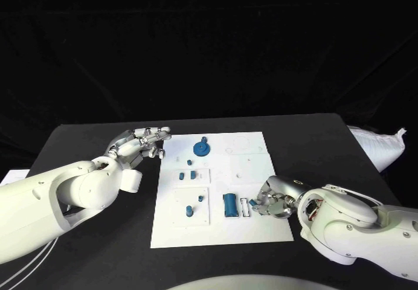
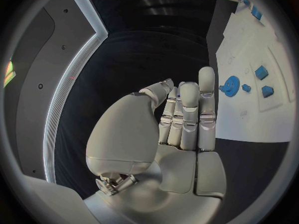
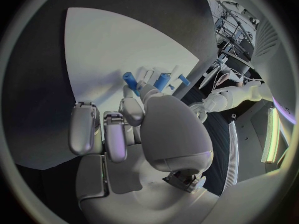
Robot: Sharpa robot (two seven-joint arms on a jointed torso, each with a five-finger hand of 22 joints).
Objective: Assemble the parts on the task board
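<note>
The white task board (image 1: 248,232) lies in the middle of the black table. A blue gear (image 1: 201,148) (image 2: 230,87) stands near its far left corner. Small blue parts (image 1: 181,176) (image 2: 261,73) sit in a square recess below it, and two more (image 1: 189,211) lie in the nearer recess. A long blue cylinder lies on its side near the front. My right hand (image 1: 274,200) (image 3: 134,129) hovers at the board's right edge beside that cylinder and pinches a small blue part (image 1: 254,202) (image 3: 129,81) at its fingertips. My left hand (image 1: 139,145) (image 2: 184,124) hovers off the board's left edge, fingers straight, holding nothing.
A white bag (image 1: 379,145) lies at the table's right edge. Bare black tabletop (image 1: 331,139) runs on both sides of the board and behind it.
</note>
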